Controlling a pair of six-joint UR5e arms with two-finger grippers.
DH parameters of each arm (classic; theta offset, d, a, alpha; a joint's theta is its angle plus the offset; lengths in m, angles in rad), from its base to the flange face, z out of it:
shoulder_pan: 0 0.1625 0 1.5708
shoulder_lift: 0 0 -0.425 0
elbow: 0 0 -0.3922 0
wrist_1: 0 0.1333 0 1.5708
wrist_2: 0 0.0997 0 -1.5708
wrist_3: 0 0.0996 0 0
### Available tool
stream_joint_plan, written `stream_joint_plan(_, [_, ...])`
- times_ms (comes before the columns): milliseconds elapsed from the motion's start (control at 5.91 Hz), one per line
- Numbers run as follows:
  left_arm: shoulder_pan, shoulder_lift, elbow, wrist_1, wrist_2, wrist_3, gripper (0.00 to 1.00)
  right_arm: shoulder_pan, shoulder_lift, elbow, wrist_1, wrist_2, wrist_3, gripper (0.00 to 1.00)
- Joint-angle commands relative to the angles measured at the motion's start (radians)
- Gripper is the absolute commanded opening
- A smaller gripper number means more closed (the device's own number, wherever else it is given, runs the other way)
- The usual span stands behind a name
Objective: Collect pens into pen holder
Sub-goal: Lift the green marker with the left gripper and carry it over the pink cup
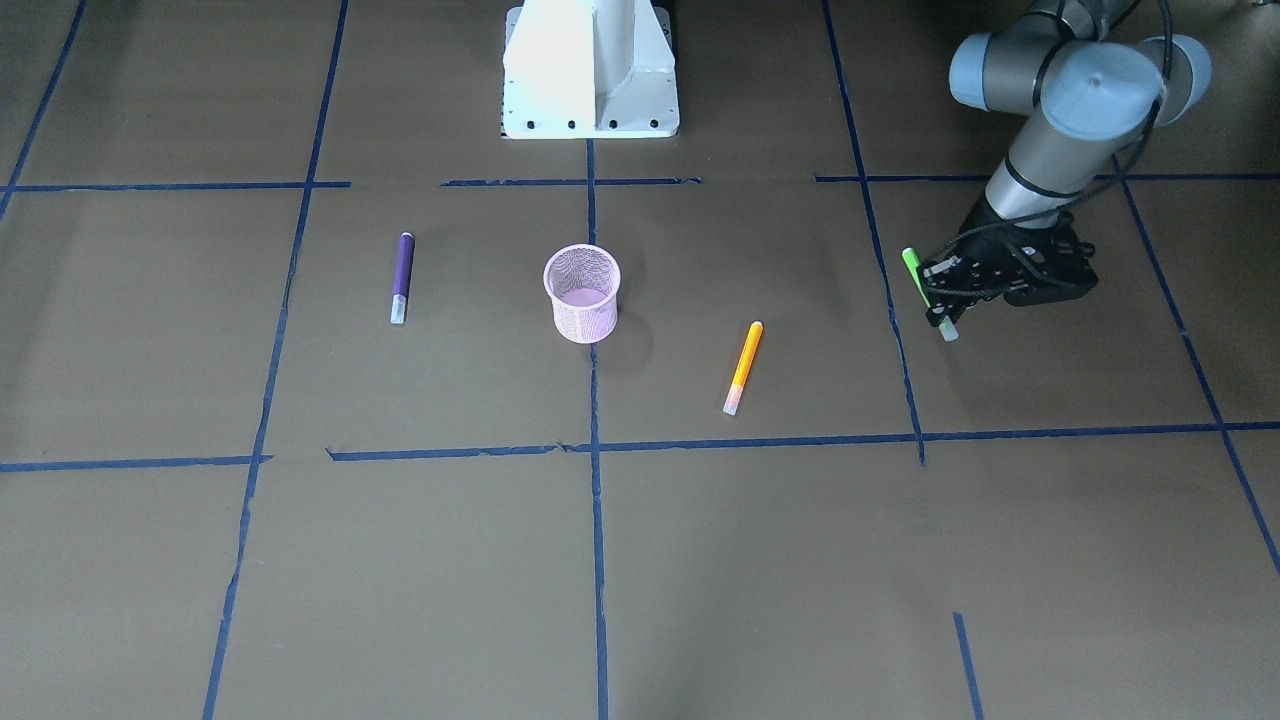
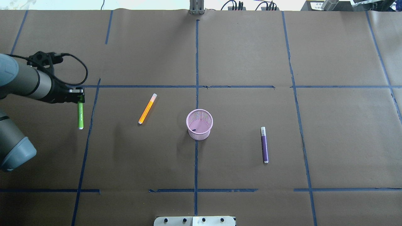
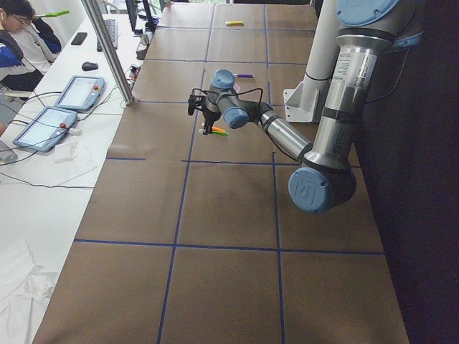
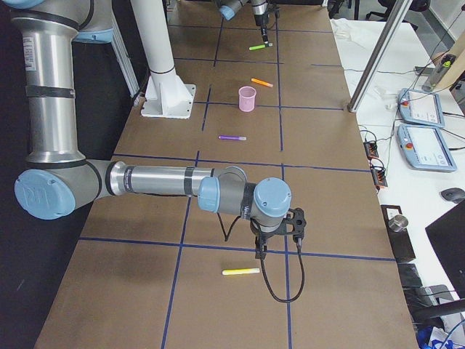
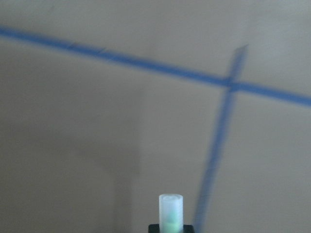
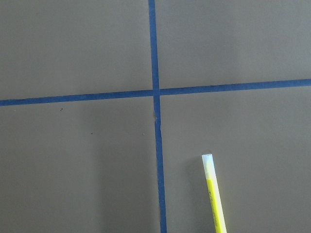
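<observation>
- The left end effector is seen closed on the green pen, which is clamped close to its pale cap end.
- The cap end is pointed to the far side, away from the robot, and the green body is pointed to the near side.
- In the left wrist view only the pale cap is shown between the fingers, over a crossing of blue tape lines.
- The green pen is held clear of the worktop.
- The pen holder is placed upright in the middle of the worktop, on the central tape line.
- The orange pen is laid flat on the worktop, to the left of the pen holder and apart from it, between the holder and the green pen. Its pale cap is turned to the far side.
- The purple pen is laid flat to the right of the pen holder, well apart from it, with the cap also to the far side.
- The right end effector is held over a part of the worktop far to the right. Whether its fingers are apart or together cannot be told.
- A yellow marker is laid on the worktop just beside this end effector.
</observation>
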Motion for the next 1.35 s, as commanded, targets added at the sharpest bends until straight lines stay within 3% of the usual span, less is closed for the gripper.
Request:
stream_joint_plan(0, [0.007,-0.118,-0.069,-0.010,0.133,0.213,0.00,0.000,-0.001,0.000,-0.001,0.000,0.000,1.00])
stream_joint_plan(169, [0.069,-0.120,-0.085,-0.117,0.182,0.223,0.00,0.000,-0.004,0.002,-0.001,0.002,0.000,1.00])
stream_joint_plan(846, [0.350,-0.117,-0.081,-0.537,0.647,0.225,0.00,0.000,0.001,0.011,0.000,0.002,-0.001,1.00])
stream_joint_plan(1016, [0.484,-0.152,-0.076,-0.549,0.818,0.225,0.00,-0.003,0.001,0.007,0.000,0.002,-0.003,1.00])
stream_joint_plan(1185, [0.530,-0.175,-0.023,-0.572,0.937,0.224,0.00,-0.006,0.001,0.005,0.002,-0.001,-0.012,1.00])
